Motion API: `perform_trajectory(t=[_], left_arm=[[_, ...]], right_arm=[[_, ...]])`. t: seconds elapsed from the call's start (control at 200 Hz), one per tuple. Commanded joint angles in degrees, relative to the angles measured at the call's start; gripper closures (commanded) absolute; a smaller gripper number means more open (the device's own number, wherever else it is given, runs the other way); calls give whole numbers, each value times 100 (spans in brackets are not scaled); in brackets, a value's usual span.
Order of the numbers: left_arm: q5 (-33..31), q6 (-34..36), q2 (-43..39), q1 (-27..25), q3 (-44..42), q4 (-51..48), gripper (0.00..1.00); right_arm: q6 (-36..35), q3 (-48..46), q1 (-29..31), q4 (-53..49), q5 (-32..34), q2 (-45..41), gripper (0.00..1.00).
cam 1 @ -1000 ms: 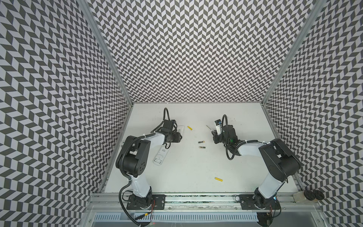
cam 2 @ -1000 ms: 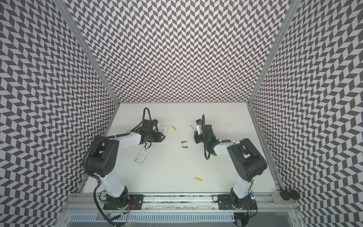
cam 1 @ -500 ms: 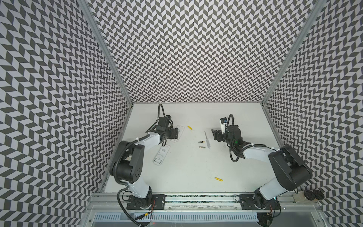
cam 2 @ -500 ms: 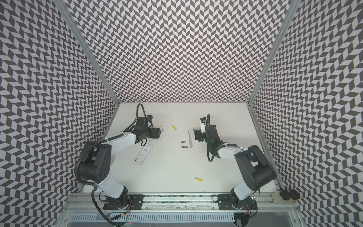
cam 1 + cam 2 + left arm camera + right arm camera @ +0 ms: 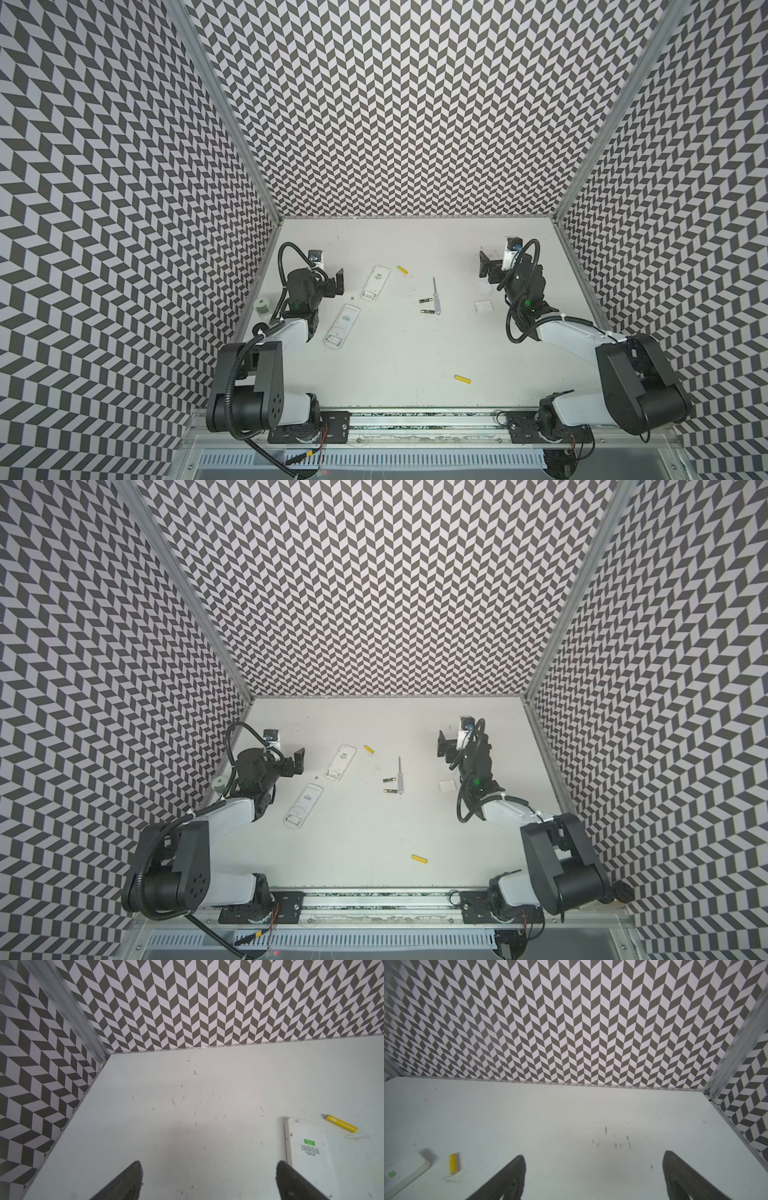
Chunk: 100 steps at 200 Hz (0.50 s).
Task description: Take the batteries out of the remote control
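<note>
Two white remote controls lie back-up left of centre in both top views, one farther (image 5: pixel 375 283) (image 5: pixel 340 761) and one nearer (image 5: pixel 342 327). Two black batteries (image 5: pixel 424 300) (image 5: pixel 425 311) lie mid-table. One yellow battery (image 5: pixel 402 269) (image 5: pixel 340 1123) (image 5: pixel 453 1164) lies beside the farther remote (image 5: pixel 309 1147) (image 5: pixel 402 1169), another (image 5: pixel 462 379) near the front. My left gripper (image 5: pixel 340 281) (image 5: pixel 207 1169) stands open and empty just left of the farther remote. At the back right, my right gripper (image 5: pixel 483 264) (image 5: pixel 593 1164) is open over bare table.
A thin screwdriver (image 5: pixel 436 296) with a clear handle lies right next to the black batteries. A small white cover piece (image 5: pixel 483 306) sits near the right arm. A pale little roll (image 5: pixel 262 304) rests by the left wall. Patterned walls close three sides.
Both grippers opened and both arms drew back from the middle toward their sides. The right gripper let go of the screwdriver, which now lies on the table. The left gripper left the remote.
</note>
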Motion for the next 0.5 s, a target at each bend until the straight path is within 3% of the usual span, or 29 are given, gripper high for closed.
perform_trajectory(t=[0.0,0.1,0.25,0.375,0.496], left_arm=[[245,93,-13,50,-297,1229,0],[304,-70,62,58,-810,2190,0],[395,-250,281,46,-1299,3406,0],[100,-16,1157,-224,-2042,5732,0],[-273,-253,937,-148,-1805,4933,0]], right_arm=[[-182,-280,-141,839,334,57,1],[-113,-523,-255,1275,474,122,1],[-338,-513,-355,1160,515,85,1],[-373,-692,-402,1189,513,-8,1],[-354,-859,-412,1343,589,38,1]])
